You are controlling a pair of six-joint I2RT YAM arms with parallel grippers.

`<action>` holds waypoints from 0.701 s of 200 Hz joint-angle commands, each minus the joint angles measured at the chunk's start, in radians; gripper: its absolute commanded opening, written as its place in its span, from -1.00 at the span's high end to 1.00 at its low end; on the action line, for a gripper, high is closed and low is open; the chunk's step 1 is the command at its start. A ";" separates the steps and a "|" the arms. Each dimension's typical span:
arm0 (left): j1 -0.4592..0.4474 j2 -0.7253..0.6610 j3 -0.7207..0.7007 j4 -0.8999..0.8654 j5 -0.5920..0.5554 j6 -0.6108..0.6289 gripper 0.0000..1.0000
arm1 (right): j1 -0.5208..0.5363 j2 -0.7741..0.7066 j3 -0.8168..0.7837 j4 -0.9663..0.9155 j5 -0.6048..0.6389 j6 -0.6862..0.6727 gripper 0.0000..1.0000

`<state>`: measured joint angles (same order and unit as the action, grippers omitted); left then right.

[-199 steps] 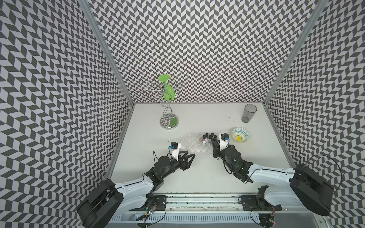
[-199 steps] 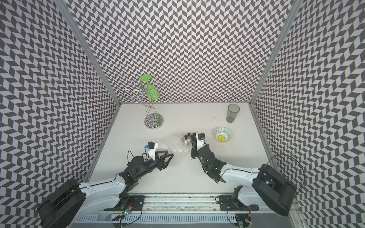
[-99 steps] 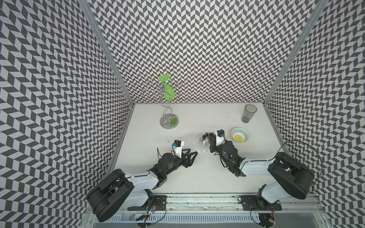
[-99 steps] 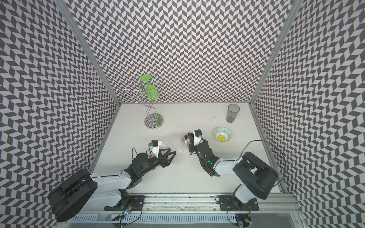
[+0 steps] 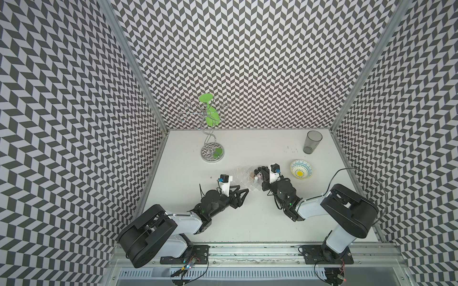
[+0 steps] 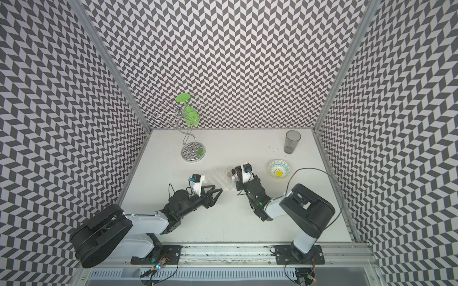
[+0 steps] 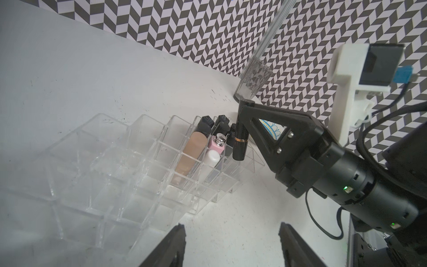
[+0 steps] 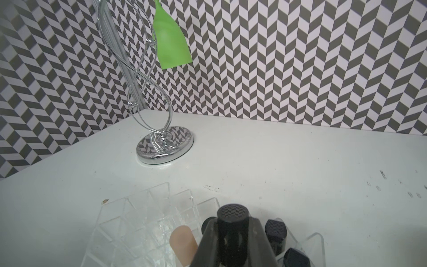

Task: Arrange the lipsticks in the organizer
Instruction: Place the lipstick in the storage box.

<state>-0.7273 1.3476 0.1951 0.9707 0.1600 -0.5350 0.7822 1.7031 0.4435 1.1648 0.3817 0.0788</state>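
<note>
Black lipstick [image 7: 240, 143]: axis upright, patterned end up, hanging below the grip.
Right gripper [image 8: 232, 222]: pinching its top.
Left gripper [image 7: 232, 227]: spread.

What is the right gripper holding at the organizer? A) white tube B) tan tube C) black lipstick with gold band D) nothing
C: the left wrist view shows the right gripper shut on a black lipstick with a gold band, at the organizer.
</note>
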 commanded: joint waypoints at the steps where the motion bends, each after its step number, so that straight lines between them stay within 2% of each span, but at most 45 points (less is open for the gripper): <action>1: 0.009 0.011 0.014 0.047 0.022 0.017 -0.35 | -0.002 0.053 -0.044 0.220 0.006 -0.036 1.00; 22: 0.014 0.021 0.015 0.054 0.024 0.018 -0.35 | -0.002 0.107 -0.073 0.346 0.008 -0.048 1.00; 83: 0.040 0.059 0.018 0.083 0.055 0.010 -0.35 | 0.005 0.155 -0.079 0.371 0.008 -0.078 1.00; 140: 0.057 0.103 0.018 0.130 0.082 -0.003 -0.35 | 0.006 0.250 -0.079 0.497 0.030 -0.125 0.98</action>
<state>-0.6819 1.4296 0.1951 1.0462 0.2119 -0.5365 0.7834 1.8980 0.3790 1.5761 0.3866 -0.0154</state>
